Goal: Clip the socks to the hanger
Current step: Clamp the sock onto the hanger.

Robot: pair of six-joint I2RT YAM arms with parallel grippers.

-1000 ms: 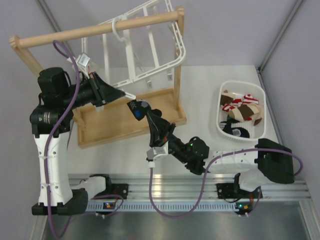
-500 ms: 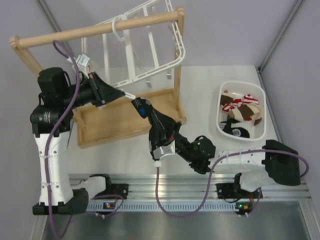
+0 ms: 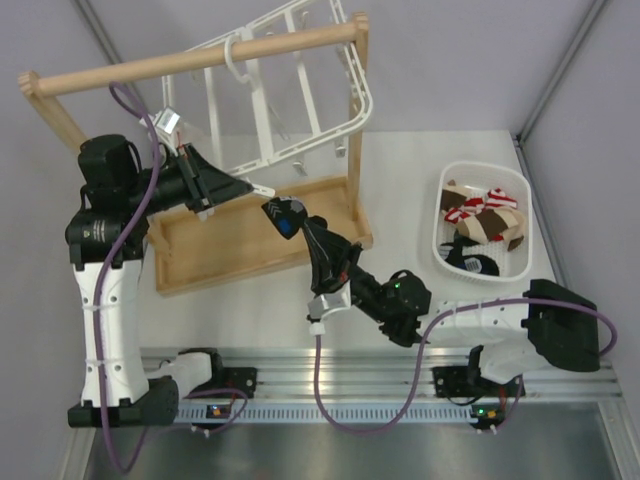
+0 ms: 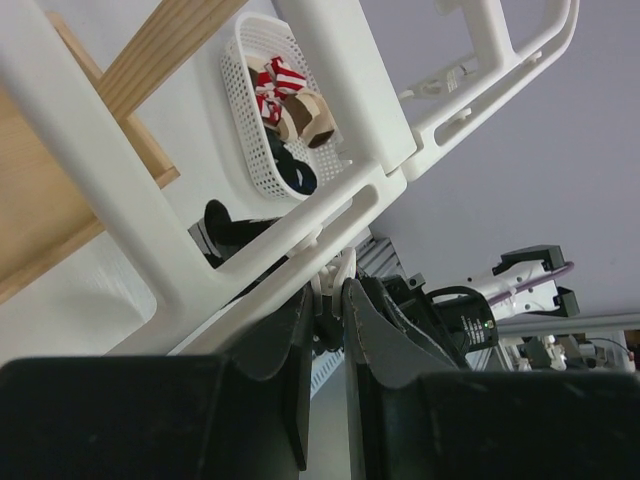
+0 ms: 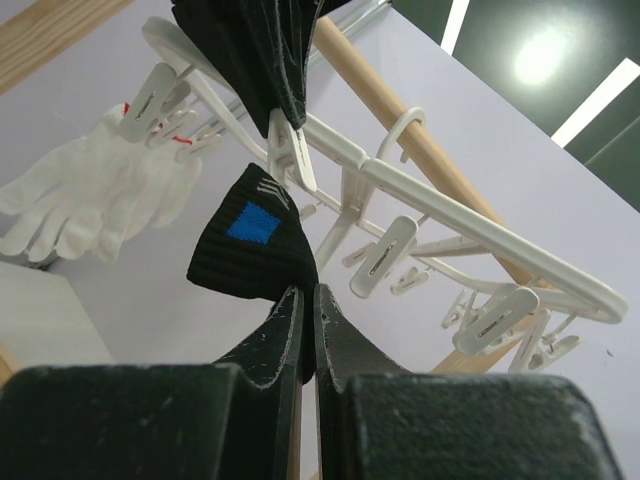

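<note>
The white hanger [image 3: 300,95] hangs tilted from the wooden rail [image 3: 200,60]. My left gripper [image 3: 250,188] is shut on a small white clip [image 4: 335,280] at the hanger's near edge [image 4: 300,215]. My right gripper [image 3: 300,227] is shut on a black sock with a blue patch [image 3: 284,214] and holds it up just right of and below that clip. In the right wrist view the sock [image 5: 250,245] sticks up from my shut fingers [image 5: 290,330], just under the clip [image 5: 288,150] in the left gripper's black fingers. A second black sock lies in the basket [image 3: 478,265].
The wooden stand's tray base [image 3: 220,250] lies under the hanger, its post [image 3: 355,120] on the right. A white basket [image 3: 440,205] with red-striped, brown and black socks stands at the right. Several free clips [image 5: 385,255] dangle from the hanger. A white glove [image 5: 90,200] shows at the left.
My right arm has swung right and carried the sock slightly up and right, closer to the clip. My left gripper has stayed on the clip.
</note>
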